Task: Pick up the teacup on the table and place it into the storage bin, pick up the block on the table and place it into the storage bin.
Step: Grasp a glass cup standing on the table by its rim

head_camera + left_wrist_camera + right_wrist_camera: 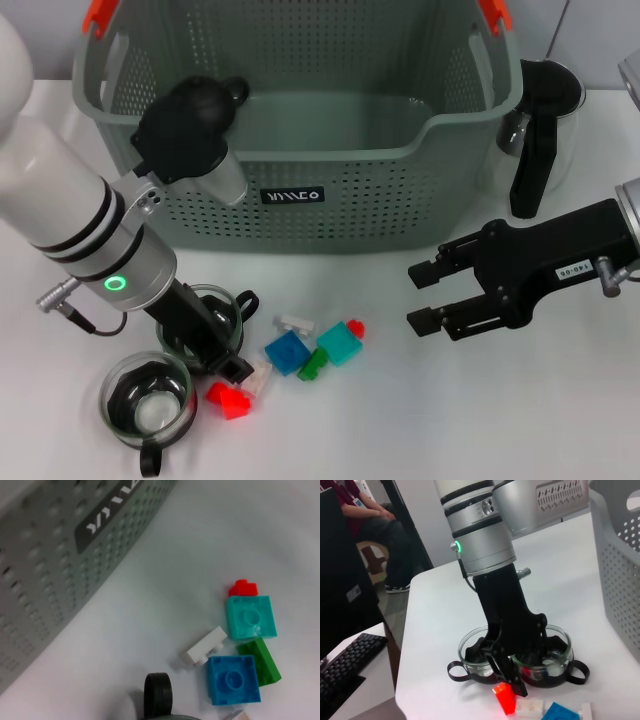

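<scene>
The grey-green storage bin point(330, 190) stands at the back centre. Two glass teacups with black handles sit at the front left: one point(222, 312) under my left arm, the other point(148, 397) nearer me. My left gripper point(228, 362) reaches down at the first teacup's rim, between both cups point(509, 672). To their right lie loose blocks: blue point(287, 352), teal point(340, 343), green point(313, 366), white point(295, 324) and red point(228, 400). The left wrist view shows a cup handle point(159, 695) beside the blue block point(233, 679). At the right my right gripper point(425, 297) hovers open and holds nothing.
A glass pitcher with a black handle point(540, 130) stands at the back right, beside the bin. Bare white table point(480, 410) spreads in front of the right gripper. In the right wrist view a person sits beyond the table's edge, near a keyboard point(345, 665).
</scene>
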Available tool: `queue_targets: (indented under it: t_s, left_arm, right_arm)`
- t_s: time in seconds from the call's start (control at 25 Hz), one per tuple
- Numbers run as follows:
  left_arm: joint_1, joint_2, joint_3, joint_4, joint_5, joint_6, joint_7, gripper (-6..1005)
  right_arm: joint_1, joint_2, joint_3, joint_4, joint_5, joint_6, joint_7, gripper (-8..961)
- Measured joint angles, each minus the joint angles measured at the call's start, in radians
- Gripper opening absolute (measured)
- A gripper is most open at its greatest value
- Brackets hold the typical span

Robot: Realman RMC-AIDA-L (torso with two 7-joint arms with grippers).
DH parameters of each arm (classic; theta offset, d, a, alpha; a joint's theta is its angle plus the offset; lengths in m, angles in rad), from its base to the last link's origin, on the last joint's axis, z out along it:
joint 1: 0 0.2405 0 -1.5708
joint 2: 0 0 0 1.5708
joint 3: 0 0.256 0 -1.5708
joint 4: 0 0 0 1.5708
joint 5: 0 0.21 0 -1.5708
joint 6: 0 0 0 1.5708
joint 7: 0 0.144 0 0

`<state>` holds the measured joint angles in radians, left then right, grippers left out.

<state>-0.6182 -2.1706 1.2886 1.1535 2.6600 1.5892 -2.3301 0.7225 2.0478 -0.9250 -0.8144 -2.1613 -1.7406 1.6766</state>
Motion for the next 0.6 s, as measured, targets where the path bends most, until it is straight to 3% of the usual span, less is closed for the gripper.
queue_targets:
  t_s: [0.32,0.52,0.6]
  left_arm:
    - [-0.004,0.001,0.007,0.0,0.0,-0.01,-0.006,424]
    - [-0.01,0.003,0.011,-0.006,0.006,-0.014,-0.01,179]
    - [-0.013,0.003,0.014,-0.012,0.007,-0.015,-0.01,147]
  right_arm:
    - [0.0,0.003,0.003,0.0,0.001,0.003,-0.004,643]
    - [0.0,0.003,0.005,0.0,0.002,0.005,-0.004,643]
    - [0.0,0.003,0.006,0.0,0.003,0.005,-0.005,644]
